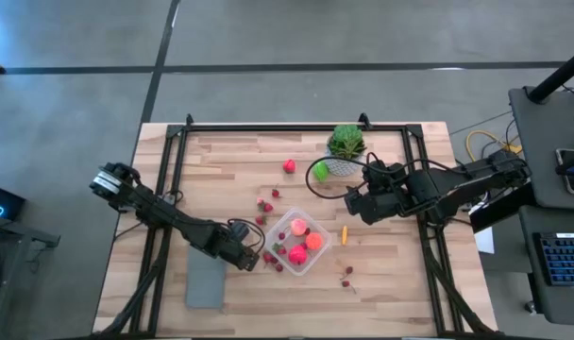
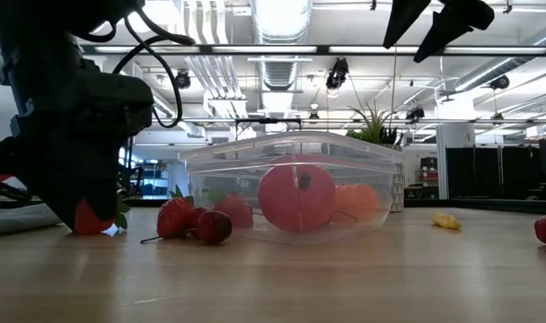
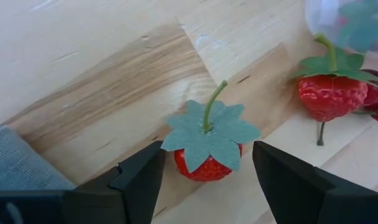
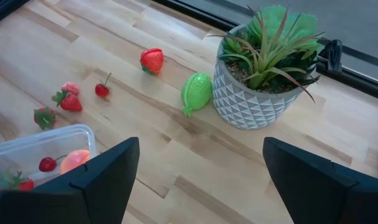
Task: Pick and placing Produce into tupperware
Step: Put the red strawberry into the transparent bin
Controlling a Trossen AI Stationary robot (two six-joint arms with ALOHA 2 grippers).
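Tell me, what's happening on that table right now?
Left gripper open, straddling a strawberry beside the tupperware. Right gripper open, empty, above the table near the plant pot. Nothing blocking.

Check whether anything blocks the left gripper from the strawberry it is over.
Nothing visible does. The left gripper is open with the strawberry standing between its fingers on bare wood. A second strawberry lies off to one side by the tupperware, clear of the fingers.

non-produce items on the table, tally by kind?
Clear see-through plastic box: 1
Spiky green plant in white patterned pot: 1
Flat grey rectangle: 1
Total: 3
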